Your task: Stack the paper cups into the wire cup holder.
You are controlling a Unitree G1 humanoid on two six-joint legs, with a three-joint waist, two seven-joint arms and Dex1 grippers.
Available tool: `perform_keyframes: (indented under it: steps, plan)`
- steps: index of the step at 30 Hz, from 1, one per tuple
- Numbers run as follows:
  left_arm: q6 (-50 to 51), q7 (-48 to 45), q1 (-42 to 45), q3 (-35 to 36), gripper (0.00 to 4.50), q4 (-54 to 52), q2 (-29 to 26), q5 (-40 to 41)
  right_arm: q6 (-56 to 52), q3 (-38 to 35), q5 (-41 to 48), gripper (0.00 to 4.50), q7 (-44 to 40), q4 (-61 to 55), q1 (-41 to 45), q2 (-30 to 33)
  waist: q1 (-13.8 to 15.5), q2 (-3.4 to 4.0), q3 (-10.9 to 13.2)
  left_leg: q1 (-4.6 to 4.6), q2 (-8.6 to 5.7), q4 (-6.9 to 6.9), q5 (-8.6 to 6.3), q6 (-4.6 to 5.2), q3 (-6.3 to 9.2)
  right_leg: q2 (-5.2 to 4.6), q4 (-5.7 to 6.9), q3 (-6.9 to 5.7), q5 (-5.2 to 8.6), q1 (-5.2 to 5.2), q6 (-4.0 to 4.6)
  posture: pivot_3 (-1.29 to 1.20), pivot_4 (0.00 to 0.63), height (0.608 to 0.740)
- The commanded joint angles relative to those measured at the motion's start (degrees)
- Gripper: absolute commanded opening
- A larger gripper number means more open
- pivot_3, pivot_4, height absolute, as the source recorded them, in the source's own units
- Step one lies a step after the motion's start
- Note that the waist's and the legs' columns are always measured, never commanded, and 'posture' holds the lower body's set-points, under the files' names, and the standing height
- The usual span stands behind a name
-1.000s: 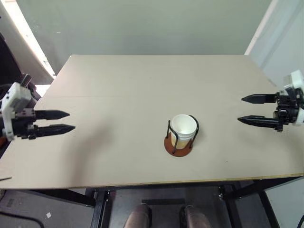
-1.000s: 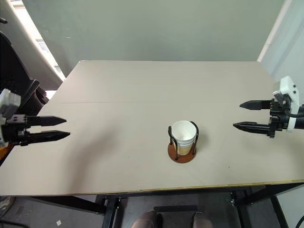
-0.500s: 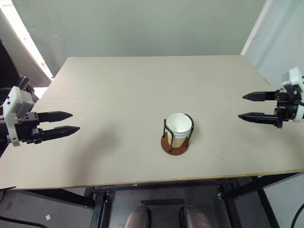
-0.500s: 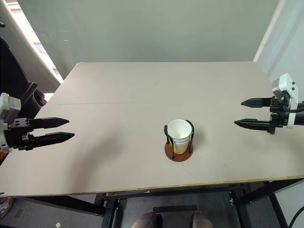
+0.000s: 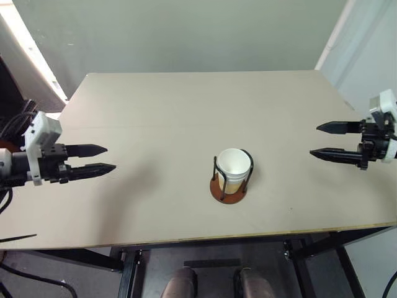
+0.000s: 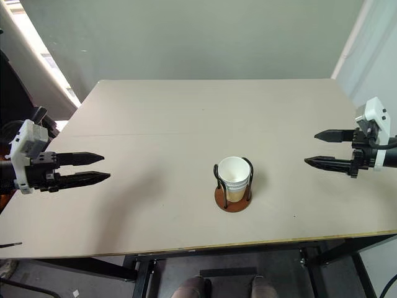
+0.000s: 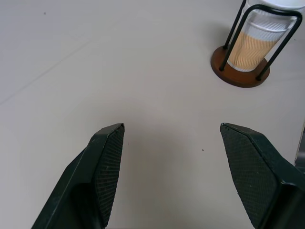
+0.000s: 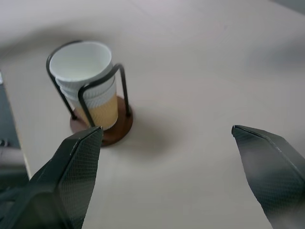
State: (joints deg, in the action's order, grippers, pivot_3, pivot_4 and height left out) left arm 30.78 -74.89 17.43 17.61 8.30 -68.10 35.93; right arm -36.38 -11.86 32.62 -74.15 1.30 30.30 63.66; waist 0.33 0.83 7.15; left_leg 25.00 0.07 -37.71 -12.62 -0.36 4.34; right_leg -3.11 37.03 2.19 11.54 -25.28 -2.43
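Observation:
The paper cups [image 5: 233, 167] stand nested in one stack inside the wire cup holder [image 5: 227, 190], near the table's front middle. Their white rims show layered above the tan side in the left wrist view [image 7: 259, 36] and the right wrist view [image 8: 88, 90]. My left gripper [image 5: 110, 159] hovers open over the table's left side, pointing toward the holder, with nothing between its fingers. My right gripper [image 5: 315, 140] hovers open over the right side, also empty, pointing inward. Both are well apart from the holder.
The tan table [image 5: 186, 112] reaches back to a grey wall. Its front edge [image 5: 198, 239] runs close below the holder. Black cables [image 5: 12, 124] hang off the table's left edge, beside my left arm.
My left gripper has moved inward to the right, a little closer to the holder. The right gripper has kept still. The camera view shifted slightly.

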Motion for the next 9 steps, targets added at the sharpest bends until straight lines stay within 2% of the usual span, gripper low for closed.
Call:
perform_keyframes:
  steps: [1,9]
  plan:
    - [0.3,-0.4,2.3,0.0,3.42,0.1,0.1,-0.5,-1.1,-3.5,1.8,4.50,1.2,-3.1,-1.6,0.3,0.0,0.00,0.0,0.02,0.00,0.00,0.00,0.00,0.01,-0.01,-0.01,-0.01,0.00,0.01,0.00,0.00,0.150,0.740]
    - [0.7,-0.6,3.4,-0.8,3.42,-0.2,0.5,-1.5,-1.5,-4.3,2.5,4.50,2.3,-4.0,-2.6,0.6,0.0,0.00,0.0,0.01,0.00,0.00,0.01,0.00,0.02,0.00,-0.01,-0.02,0.00,0.00,0.00,0.00,0.150,0.740]
